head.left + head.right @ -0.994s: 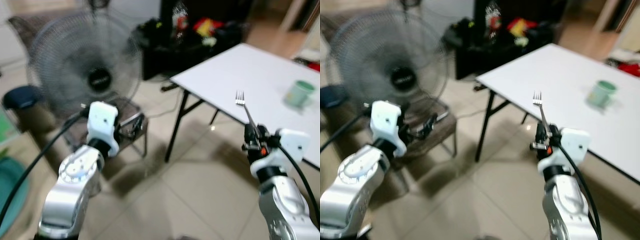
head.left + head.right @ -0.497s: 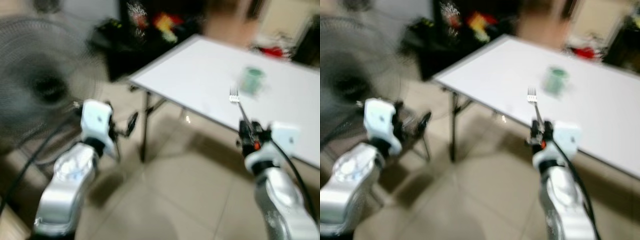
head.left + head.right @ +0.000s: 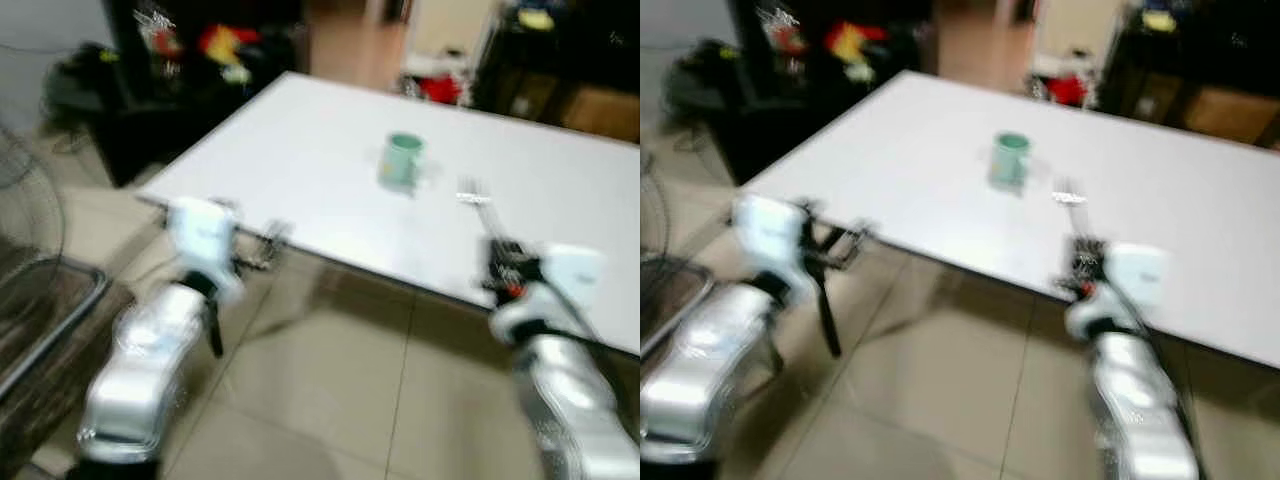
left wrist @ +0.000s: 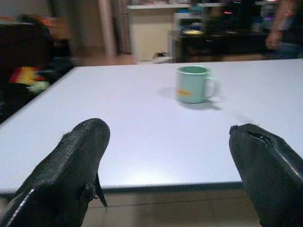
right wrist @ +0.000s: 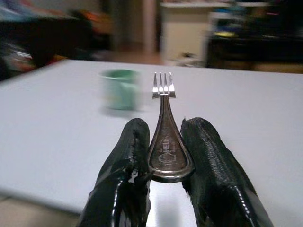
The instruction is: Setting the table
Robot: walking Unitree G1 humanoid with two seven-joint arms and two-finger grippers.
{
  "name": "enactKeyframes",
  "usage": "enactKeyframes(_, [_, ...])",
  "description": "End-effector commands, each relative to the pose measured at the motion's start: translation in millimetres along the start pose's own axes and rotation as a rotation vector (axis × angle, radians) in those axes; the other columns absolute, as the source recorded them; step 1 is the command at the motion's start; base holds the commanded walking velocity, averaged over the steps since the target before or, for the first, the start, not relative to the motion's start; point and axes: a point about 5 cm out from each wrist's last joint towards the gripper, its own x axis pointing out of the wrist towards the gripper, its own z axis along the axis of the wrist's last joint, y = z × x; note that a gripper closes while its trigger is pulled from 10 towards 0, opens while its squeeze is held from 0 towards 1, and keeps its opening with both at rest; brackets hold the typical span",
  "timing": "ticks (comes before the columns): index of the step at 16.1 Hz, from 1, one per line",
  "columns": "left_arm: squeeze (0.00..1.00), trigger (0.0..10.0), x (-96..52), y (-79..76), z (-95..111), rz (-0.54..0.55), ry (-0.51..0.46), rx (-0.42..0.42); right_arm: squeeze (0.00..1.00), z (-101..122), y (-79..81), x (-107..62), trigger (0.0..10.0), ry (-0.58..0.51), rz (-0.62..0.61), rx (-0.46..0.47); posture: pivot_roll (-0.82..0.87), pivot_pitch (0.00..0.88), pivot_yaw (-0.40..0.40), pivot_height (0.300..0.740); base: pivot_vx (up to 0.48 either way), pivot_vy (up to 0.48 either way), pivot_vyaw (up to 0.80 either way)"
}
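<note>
A white table (image 3: 300, 140) stands ahead with a pale green mug (image 3: 402, 161) near its middle. My right gripper (image 5: 165, 165) is shut on the handle of a silver fork (image 5: 163, 124), held level with the tines forward at the table's near edge (image 3: 478, 200). My left gripper (image 4: 170, 156) is open, its fingers (image 4: 71, 165) spread wide and level with the table's near edge, the mug (image 4: 193, 84) straight beyond them. In the head views the left gripper (image 3: 262, 250) sits at the table's left corner. The head views are blurred.
Dark shelving with red and yellow items (image 3: 200, 45) stands behind the table's left end. A fan grille and a dark stool (image 3: 30, 300) are at the far left. A person's arm (image 4: 279, 28) shows beyond the table. Tiled floor (image 3: 330, 400) lies below.
The camera has swung right: the fan has slid off to the left and the table with the mug now lies straight ahead. The right gripper still holds the fork.
</note>
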Motion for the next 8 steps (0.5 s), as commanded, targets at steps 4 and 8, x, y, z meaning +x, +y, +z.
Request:
enactKeyframes(4, [0.00,10.0,-4.1,13.8,1.6,0.035,0.002,0.031,0.00,-1.3,8.8,-2.7,10.0,-0.007,0.028,0.020,0.05,0.000,-0.031,0.740,0.338,0.000,-0.14])
enactKeyframes(8, [0.00,10.0,-2.8,13.2,2.0,0.017,0.001,0.040,0.00,-3.1,9.6,-2.0,10.0,-0.001,0.040,0.022,0.05,0.000,-0.028,0.740,0.335,0.000,-0.56])
